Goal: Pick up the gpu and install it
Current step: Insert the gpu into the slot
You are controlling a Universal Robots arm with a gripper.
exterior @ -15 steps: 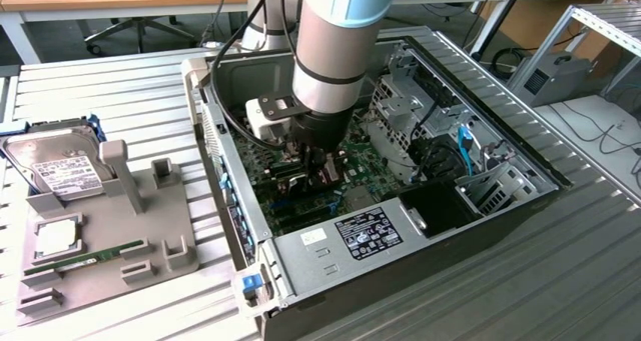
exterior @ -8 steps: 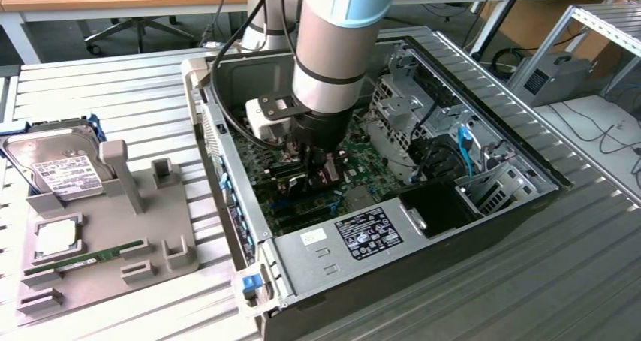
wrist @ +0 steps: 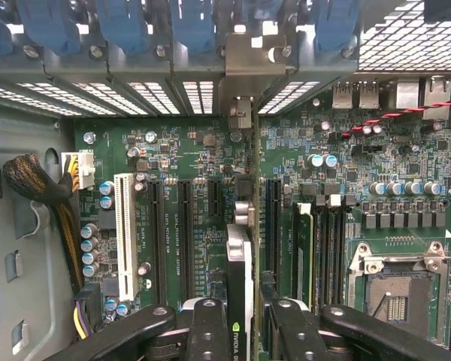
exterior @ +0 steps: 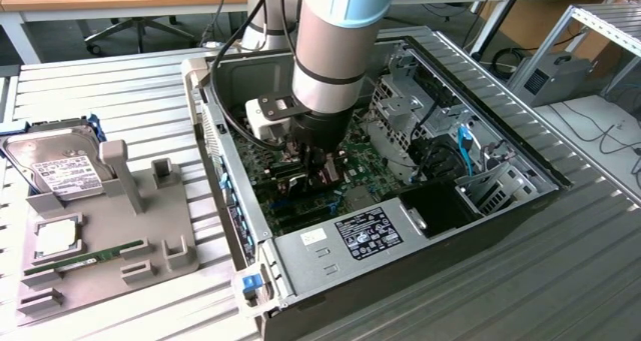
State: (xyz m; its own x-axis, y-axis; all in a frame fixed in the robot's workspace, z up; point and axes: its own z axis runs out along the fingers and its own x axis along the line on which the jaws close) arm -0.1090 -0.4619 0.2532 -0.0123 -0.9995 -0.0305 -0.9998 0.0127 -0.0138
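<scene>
The gpu [wrist: 240, 263] stands edge-on between my fingers [wrist: 209, 331], its black cooler edge with a green logo facing the camera. Its silver end bracket [wrist: 240, 98] reaches up to the rear slot openings of the case. My gripper [wrist: 240, 320] is opening around the card, just over the green motherboard [wrist: 188, 150], in line with the black expansion slots [wrist: 186, 226]. In the exterior view my gripper [exterior: 318, 164] is down inside the open computer case [exterior: 331, 243], low over the board, and the card is mostly hidden behind the arm.
A white slot [wrist: 124, 233], braided power cables [wrist: 37, 188] and an open CPU socket [wrist: 395, 293] flank the card. Beside the case, a grey fixture [exterior: 150, 228] holds a hard drive [exterior: 60, 164], a CPU [exterior: 55, 236] and a RAM stick [exterior: 85, 258]. Drive cages [exterior: 410, 123] crowd the case's far side.
</scene>
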